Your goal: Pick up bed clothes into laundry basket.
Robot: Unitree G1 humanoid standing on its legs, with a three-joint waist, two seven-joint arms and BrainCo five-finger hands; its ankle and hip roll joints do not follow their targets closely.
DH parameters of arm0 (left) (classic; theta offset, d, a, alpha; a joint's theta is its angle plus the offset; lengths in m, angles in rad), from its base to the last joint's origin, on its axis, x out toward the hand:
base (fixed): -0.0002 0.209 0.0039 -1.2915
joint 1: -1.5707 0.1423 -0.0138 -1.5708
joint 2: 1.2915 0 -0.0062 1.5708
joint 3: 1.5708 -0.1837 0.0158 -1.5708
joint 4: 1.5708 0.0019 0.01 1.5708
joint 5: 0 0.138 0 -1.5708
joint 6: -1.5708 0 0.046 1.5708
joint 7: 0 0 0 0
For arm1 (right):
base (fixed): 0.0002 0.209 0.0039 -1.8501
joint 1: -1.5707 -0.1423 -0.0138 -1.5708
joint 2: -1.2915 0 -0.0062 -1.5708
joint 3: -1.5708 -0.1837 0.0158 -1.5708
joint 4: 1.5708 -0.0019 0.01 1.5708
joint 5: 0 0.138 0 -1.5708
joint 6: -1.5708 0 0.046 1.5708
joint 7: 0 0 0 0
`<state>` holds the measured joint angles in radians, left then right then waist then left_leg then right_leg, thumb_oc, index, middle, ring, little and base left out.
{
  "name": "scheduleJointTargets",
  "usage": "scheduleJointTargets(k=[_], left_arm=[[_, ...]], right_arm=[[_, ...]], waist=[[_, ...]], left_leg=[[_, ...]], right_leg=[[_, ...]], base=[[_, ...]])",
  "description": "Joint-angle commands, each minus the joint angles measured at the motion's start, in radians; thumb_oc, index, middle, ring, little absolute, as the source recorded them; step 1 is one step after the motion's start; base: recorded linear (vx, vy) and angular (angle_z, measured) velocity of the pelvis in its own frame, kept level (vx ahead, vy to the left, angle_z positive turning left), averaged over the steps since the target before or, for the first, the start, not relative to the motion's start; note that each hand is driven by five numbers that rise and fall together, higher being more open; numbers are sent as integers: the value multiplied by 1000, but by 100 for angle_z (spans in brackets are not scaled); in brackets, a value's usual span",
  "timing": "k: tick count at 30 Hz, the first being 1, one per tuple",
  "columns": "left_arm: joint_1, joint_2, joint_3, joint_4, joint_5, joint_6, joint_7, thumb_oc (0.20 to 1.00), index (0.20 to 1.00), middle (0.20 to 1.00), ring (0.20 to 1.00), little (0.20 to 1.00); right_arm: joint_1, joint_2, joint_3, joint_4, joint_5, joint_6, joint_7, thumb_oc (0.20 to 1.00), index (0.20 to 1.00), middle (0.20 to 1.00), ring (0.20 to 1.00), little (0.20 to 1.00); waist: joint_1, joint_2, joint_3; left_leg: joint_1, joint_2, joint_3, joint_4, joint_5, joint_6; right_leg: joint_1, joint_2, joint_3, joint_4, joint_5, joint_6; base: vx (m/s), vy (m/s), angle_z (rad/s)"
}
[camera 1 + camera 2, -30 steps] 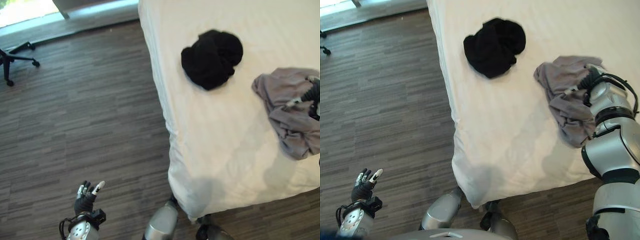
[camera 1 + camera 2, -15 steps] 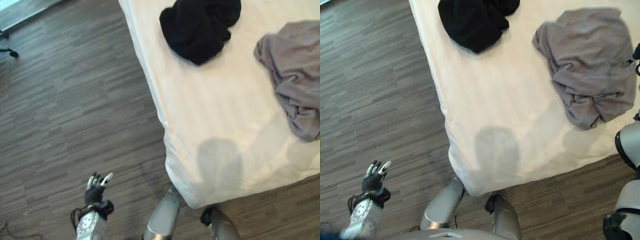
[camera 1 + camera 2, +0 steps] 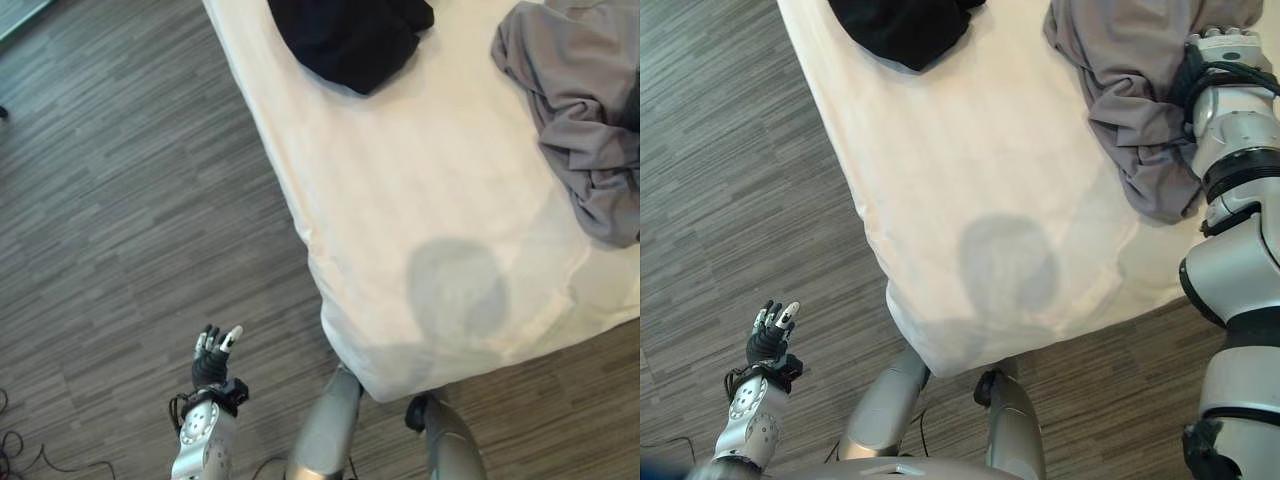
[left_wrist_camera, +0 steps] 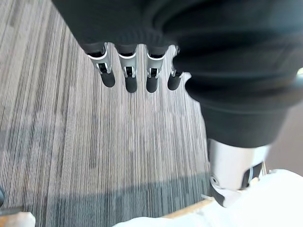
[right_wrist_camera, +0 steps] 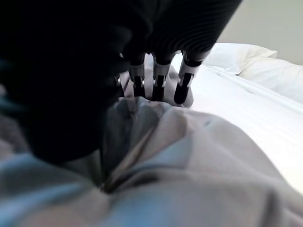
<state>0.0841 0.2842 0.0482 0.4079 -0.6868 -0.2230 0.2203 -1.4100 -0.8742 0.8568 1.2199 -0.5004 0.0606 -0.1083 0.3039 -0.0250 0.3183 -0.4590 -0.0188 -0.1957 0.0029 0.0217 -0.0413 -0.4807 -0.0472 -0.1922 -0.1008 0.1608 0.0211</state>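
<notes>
A crumpled grey garment (image 3: 1120,90) lies on the white bed (image 3: 420,200) near its right side. A black garment (image 3: 350,35) lies bunched further up the bed, close to the left edge. My right hand (image 3: 1212,50) rests at the grey garment's right edge. In the right wrist view its fingers (image 5: 161,78) are closing on the grey cloth (image 5: 180,156). My left hand (image 3: 212,360) hangs over the wood floor to the left of the bed's corner. Its fingers (image 4: 128,71) are straight and it is empty.
The bed's near corner (image 3: 385,375) stands just in front of me. Dark wood floor (image 3: 130,220) stretches away on the left. White pillows (image 5: 236,54) lie at the far end of the bed.
The whole picture has shifted, so the bed and both garments sit higher in the views. My right arm shows again beside the grey garment. The left hand stays open.
</notes>
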Motion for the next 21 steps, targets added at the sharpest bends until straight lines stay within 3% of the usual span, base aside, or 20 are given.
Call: scheduleJointTargets(k=[1, 3, 4, 8, 9, 11, 13, 18, 19, 20, 21], left_arm=[[-8, 49, 30, -78, -23, -72, 45, 1000, 1000, 1000, 1000, 1000], [1, 50, 129, -130, -3, -84, 98, 1000, 1000, 1000, 1000, 1000], [3, 55, 127, -131, -2, -83, 99, 1000, 1000, 1000, 1000, 1000], [18, 115, 192, -178, 71, -76, 99, 1000, 1000, 1000, 1000, 1000], [-5, 156, 206, -197, 86, -69, 89, 1000, 1000, 1000, 1000, 1000], [-5, 162, 198, -197, 85, -69, 89, 1000, 1000, 1000, 1000, 1000], [-97, 236, 217, -236, 108, -70, 98, 1000, 1000, 1000, 1000, 1000], [-247, 316, 190, -248, 156, -65, 100, 1000, 1000, 1000, 1000, 1000], [-311, 381, 173, -254, 193, -56, 98, 1000, 1000, 1000, 1000, 1000], [-316, 385, 171, -250, 193, -56, 99, 1000, 1000, 1000, 1000, 1000], [-377, 462, 148, -220, 223, -38, 89, 1000, 1000, 1000, 1000, 1000]], right_arm=[[54, 75, 59, -39, 121, -35, -12, 200, 200, 200, 200, 200], [335, 58, -155, -546, 266, -53, -42, 200, 200, 200, 200, 200], [349, 55, -167, -561, 263, -47, -39, 200, 200, 200, 200, 200], [870, 102, -546, -921, 506, -153, -34, 200, 200, 200, 200, 200], [1062, 127, -679, -1022, 583, -190, -1, 200, 200, 200, 200, 200], [1085, 128, -698, -1038, 583, -185, 4, 200, 200, 200, 200, 200], [1270, 288, -874, -1107, 829, -233, 18, 200, 200, 200, 200, 200], [1311, 342, -906, -1164, 889, -244, 45, 200, 200, 200, 200, 200], [1316, 355, -897, -1169, 904, -242, 63, 200, 200, 200, 200, 200], [1316, 358, -898, -1170, 904, -241, 63, 200, 200, 200, 200, 200], [1315, 352, -882, -1180, 910, -239, 76, 200, 200, 200, 200, 200]], waist=[[30, 13, 35], [-43, -4, 41], [-39, -8, 41], [-109, -22, 29], [-145, -19, 17], [-137, -21, 15], [-212, -21, -19], [-267, -23, -56], [-286, -19, -71], [-284, -21, -69], [-301, -16, -78]], left_leg=[[39, 20, -72, -90, 155, -102], [86, 27, -32, -90, 128, -93], [88, 26, -32, -90, 127, -93], [145, 31, 6, -90, 94, -81], [163, 30, 19, -90, 89, -76], [164, 29, 19, -90, 89, -76], [214, 33, 56, -90, 62, -70], [260, 39, 101, -90, 39, -62], [270, 40, 115, -90, 38, -58], [271, 40, 116, -90, 38, -58], [286, 45, 129, -90, 27, -55]], right_leg=[[142, -10, 13, 14, -99, 98], [165, -11, 33, 14, -96, 100], [167, -11, 33, 14, -97, 100], [202, -15, 53, 14, -101, 104], [214, -21, 55, 14, -98, 108], [215, -21, 55, 14, -99, 108], [245, -22, 76, 14, -107, 112], [265, -17, 112, 14, -102, 115], [267, -17, 126, 14, -93, 117], [268, -17, 127, 14, -93, 117], [277, -12, 138, 14, -97, 120]], base=[[19, 65, -20], [33, 135, -13], [33, 113, -8], [55, 80, -28], [47, 95, -21], [29, 65, -28], [62, 134, -31], [13, 79, -45], [19, 66, -36], [18, 72, -19], [6, 43, -22]])
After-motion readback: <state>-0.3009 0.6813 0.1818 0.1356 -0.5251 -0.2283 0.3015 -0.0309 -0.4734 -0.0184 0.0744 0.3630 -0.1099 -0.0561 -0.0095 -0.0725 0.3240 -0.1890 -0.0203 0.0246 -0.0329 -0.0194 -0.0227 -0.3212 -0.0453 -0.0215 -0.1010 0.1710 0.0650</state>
